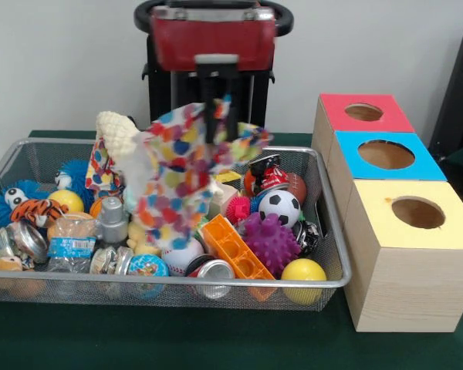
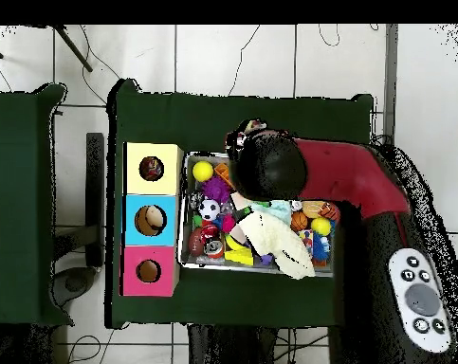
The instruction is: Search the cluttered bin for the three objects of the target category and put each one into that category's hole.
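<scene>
The black gripper (image 1: 216, 116) pinched a thin white cloth printed with coloured spots (image 1: 181, 173), lifted above the silver wire-mesh basket (image 1: 333, 231). Its fingertips were buried in fabric. The red arm (image 2: 351, 175) reached over the basket, hiding toys. The yellow-faced box's round hole (image 1: 417, 212) stood apart.

The red arm (image 2: 351, 180) is reaching in from four o'clock, its dark head (image 2: 268, 168) hanging over the wire basket (image 2: 187, 210). A pale cloth (image 2: 275, 242) is lying across the clutter toward five o'clock. Three boxes are sitting at nine o'clock, touching: yellow (image 2: 153, 168), blue (image 2: 150, 220), red (image 2: 147, 271). A yellow ball (image 2: 203, 171) is resting at eleven o'clock in the basket.
</scene>
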`<state>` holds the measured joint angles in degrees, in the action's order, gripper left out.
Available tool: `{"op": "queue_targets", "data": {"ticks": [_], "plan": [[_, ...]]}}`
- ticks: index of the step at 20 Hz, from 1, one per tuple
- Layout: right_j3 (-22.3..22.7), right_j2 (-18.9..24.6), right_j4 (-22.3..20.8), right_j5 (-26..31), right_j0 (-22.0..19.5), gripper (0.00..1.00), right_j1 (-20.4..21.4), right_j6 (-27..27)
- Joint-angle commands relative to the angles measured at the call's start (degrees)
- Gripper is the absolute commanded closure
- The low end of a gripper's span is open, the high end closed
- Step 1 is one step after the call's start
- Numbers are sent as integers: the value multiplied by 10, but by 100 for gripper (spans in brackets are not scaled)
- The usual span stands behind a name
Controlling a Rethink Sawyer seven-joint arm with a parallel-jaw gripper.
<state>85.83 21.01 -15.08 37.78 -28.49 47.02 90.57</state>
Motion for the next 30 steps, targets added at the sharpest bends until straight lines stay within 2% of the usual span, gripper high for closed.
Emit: {"op": "queue_targets", "data": {"ticks": [1,7,14,19,24,30], "plan": [[108,-34,23,-53,37,100,15,150],[125,-56,40,-69,58,100,20,147],[157,-73,52,-126,78,100,2,160],[159,-110,62,-141,129,100,20,184],[148,-142,83,-110,164,100,34,185],[139,-168,99,-100,199,100,33,196]]}}
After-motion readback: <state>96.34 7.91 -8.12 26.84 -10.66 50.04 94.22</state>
